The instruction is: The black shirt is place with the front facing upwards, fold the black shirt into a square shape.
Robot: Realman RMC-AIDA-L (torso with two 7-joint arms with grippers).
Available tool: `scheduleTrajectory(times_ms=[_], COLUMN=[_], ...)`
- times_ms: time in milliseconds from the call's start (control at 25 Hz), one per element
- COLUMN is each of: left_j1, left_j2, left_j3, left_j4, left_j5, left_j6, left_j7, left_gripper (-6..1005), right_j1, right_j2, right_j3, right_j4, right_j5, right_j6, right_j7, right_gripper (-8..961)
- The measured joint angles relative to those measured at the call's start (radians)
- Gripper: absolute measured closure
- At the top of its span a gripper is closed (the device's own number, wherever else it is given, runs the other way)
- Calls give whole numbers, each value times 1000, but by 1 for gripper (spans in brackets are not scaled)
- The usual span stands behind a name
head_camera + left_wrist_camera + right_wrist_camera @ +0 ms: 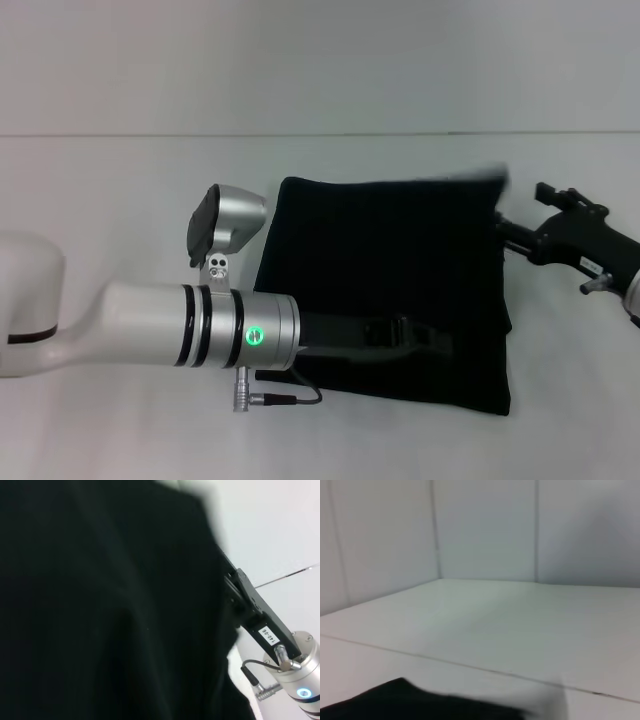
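While you watch: shirt (400, 270) lies folded on the surface (120, 180).
Left gripper (425, 335): over shirt, state untellable.
Right gripper (503, 232): at shirt's right edge, state untellable.

surface: white table (120, 200) | backdrop: pale panelled walls (485, 530) | light: even

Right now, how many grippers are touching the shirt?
2. The left gripper reaches across the black shirt near its front edge; the right gripper meets its far right corner, where the cloth looks lifted. Contact points are partly hidden by dark cloth.
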Motion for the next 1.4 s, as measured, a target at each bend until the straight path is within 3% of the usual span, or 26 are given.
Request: scheduleTrajectory(times_ms=[360, 440, 720, 840, 1040, 1280, 1400], left_j1=[-32, -36, -35, -22, 81, 215, 245], left_j2=[-5, -4, 0, 5, 9, 9, 9], left_j3=[0, -1, -7, -2, -1, -6, -16], left_j4=[-46, -51, -37, 0, 148, 270, 292], left_j5=[-3, -4, -36, -33, -31, -31, -37], left_j6=[-65, -66, 121, 226, 359, 354, 341], left_j7=[19, 20, 60, 97, 286, 651, 773], left_gripper=[934, 869, 686, 632, 542, 264, 156], right_j1=[-51, -65, -95, -96, -95, -38, 12], right_j2=[-1, -2, -5, -17, -68, -164, -192], right_j3=[148, 174, 224, 205, 44, -93, -130], right_j4=[-27, -37, -41, -45, -99, -146, -146], right_j5=[21, 26, 57, 53, 30, -143, -245], right_j6=[-15, -36, -86, -107, -124, -122, -117], right_j7=[5, 15, 133, 267, 678, 1195, 1356], right_gripper=[37, 37, 37, 38, 38, 38, 37])
